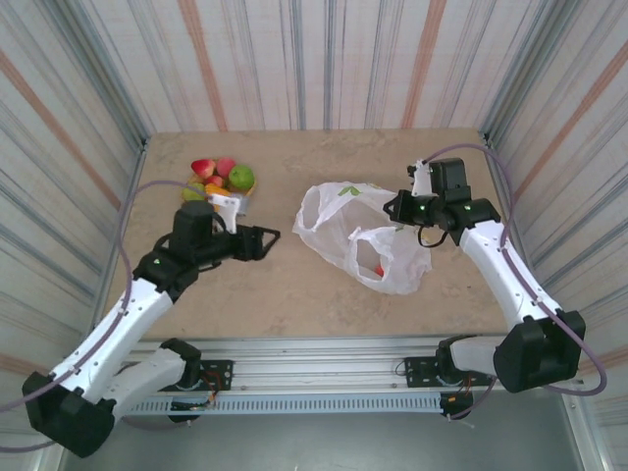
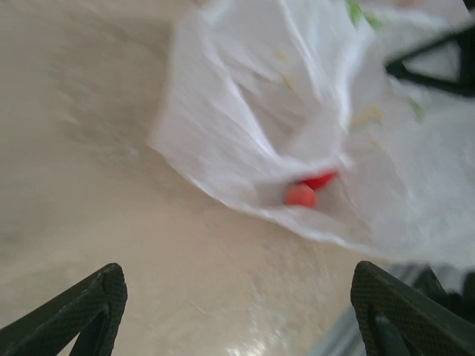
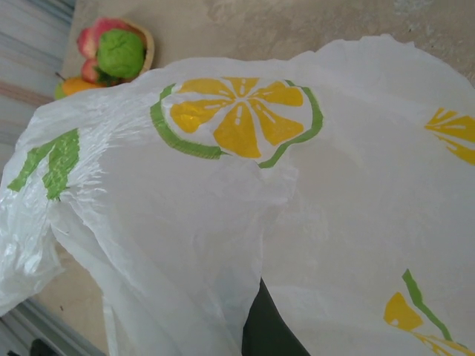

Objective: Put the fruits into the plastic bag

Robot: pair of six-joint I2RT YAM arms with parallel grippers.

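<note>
Several fruits are heaped at the back left of the table: a red strawberry (image 1: 202,168), a pink peach (image 1: 225,166) and a green apple (image 1: 241,178), which also appears in the right wrist view (image 3: 120,53). The white plastic bag (image 1: 339,221) with lemon prints lies in the middle. One red fruit (image 1: 379,270) sits inside its near opening, seen close in the left wrist view (image 2: 300,195). My left gripper (image 1: 267,243) is open and empty, just left of the bag, its fingers wide over bare table (image 2: 237,271). My right gripper (image 1: 395,208) is shut on the bag's right edge, with film draped over its dark finger (image 3: 269,334).
A tan woven tray (image 3: 149,46) holds the fruit heap. Striped walls enclose the table on three sides. A metal rail (image 1: 324,353) runs along the near edge. Bare tabletop (image 1: 285,294) lies between the left gripper and the rail.
</note>
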